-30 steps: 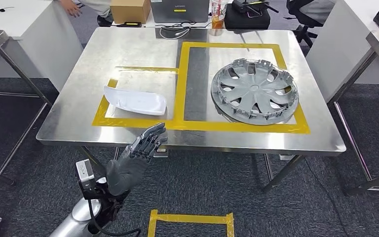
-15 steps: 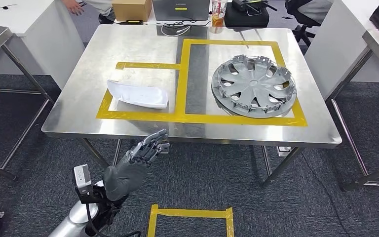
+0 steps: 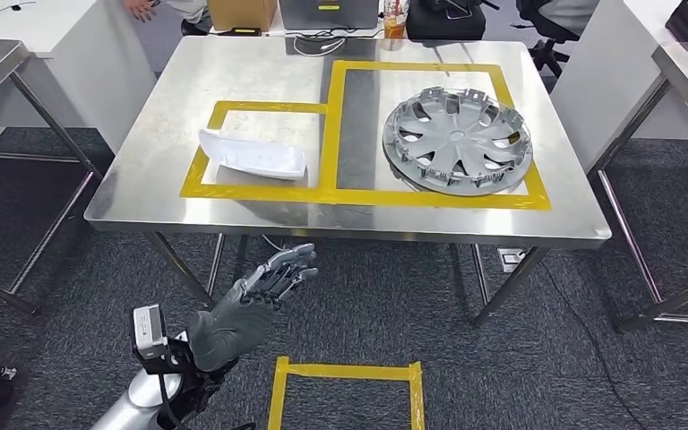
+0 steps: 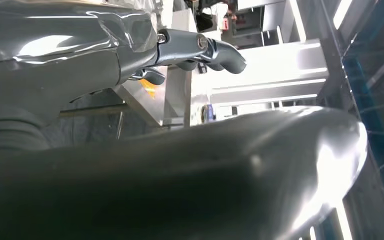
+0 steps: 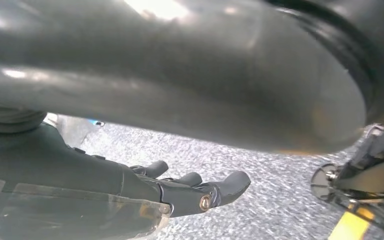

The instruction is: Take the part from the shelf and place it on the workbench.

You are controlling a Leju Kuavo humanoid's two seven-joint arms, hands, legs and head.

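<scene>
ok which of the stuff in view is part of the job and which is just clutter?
Job:
white part, lying in the smaller yellow-taped box on the workbench
left hand, holding nothing, below the near edge

Lying about:
hubcap in the larger taped box
cardboard box, laptop and black bag at the far edge

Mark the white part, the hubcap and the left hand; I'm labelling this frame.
white part (image 3: 253, 159), head view, its top face.
hubcap (image 3: 458, 138), head view, its hub.
left hand (image 3: 249, 307), head view, its back.
</scene>
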